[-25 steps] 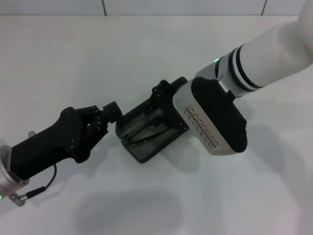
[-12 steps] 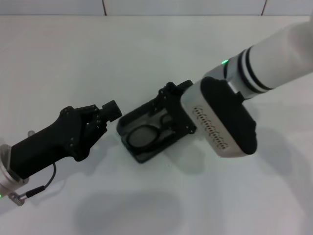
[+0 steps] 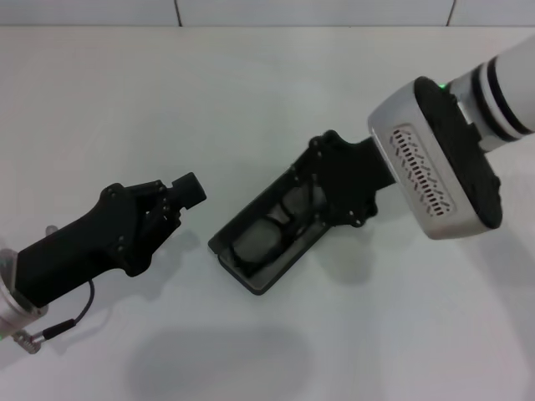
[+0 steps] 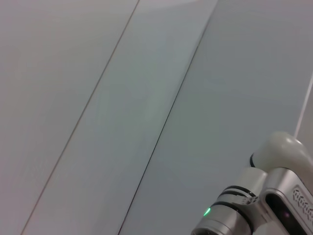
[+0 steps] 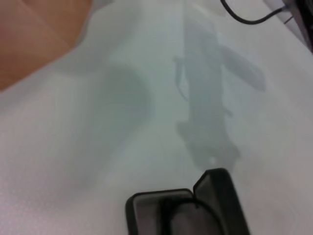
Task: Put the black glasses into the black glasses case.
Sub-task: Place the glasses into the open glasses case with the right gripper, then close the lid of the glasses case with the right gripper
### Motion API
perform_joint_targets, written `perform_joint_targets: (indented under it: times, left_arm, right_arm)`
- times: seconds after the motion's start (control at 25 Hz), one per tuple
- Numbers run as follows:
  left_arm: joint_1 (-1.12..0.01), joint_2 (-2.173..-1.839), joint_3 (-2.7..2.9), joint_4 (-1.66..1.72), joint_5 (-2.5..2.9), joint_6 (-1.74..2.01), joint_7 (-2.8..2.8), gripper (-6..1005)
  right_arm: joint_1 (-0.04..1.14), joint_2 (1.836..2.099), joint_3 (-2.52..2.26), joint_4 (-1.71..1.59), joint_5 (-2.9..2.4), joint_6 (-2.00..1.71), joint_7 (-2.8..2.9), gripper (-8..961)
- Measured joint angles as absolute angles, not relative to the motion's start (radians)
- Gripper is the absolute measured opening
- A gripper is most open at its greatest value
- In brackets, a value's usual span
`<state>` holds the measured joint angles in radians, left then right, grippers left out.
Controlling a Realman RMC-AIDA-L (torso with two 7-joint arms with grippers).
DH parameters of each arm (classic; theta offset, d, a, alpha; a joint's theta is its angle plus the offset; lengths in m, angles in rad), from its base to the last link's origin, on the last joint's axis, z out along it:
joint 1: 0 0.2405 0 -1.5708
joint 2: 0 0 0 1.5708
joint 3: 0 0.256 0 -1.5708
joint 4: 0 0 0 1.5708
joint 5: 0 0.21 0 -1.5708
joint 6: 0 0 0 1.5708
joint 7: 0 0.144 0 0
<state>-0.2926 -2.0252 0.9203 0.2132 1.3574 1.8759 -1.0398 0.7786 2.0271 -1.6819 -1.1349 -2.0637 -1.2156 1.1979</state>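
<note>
The black glasses case (image 3: 251, 271) lies open on the white table in the head view, slanting from near left to far right. The black glasses (image 3: 269, 232) lie folded inside it on the grey lining. My right gripper (image 3: 330, 180) hangs over the far right end of the case, and its black body hides that end. My left gripper (image 3: 191, 189) is shut and empty, a short gap to the left of the case. The right wrist view shows the near end of the case (image 5: 217, 188) with the glasses (image 5: 188, 218) inside.
The white table (image 3: 251, 100) stretches all around the case. A wall edge runs along the far side. A thin cable (image 3: 71, 322) trails from my left arm at the near left. The left wrist view shows only wall panels and my right arm (image 4: 264, 205).
The glasses have gone from tilted in the case to lying flat inside it. My right gripper has drawn back to the right. The case has shifted slightly right and nearer. The left arm has stayed put.
</note>
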Motion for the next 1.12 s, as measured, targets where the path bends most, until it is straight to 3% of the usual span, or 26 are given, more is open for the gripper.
perform_joint_targets:
  times: [0.56, 1.12]
  left_arm:
    - [-0.291, -2.026, 0.920, 0.213, 1.358, 1.866, -1.038, 42]
    - [-0.295, -2.012, 0.923, 0.242, 1.369, 1.868, -1.038, 42]
  right_arm:
    - [0.777, 2.024, -1.419, -1.083, -1.926, -1.435, 1.268, 332]
    - [0.996, 2.028, -1.432, -0.675, -1.653, -1.218, 1.817, 319]
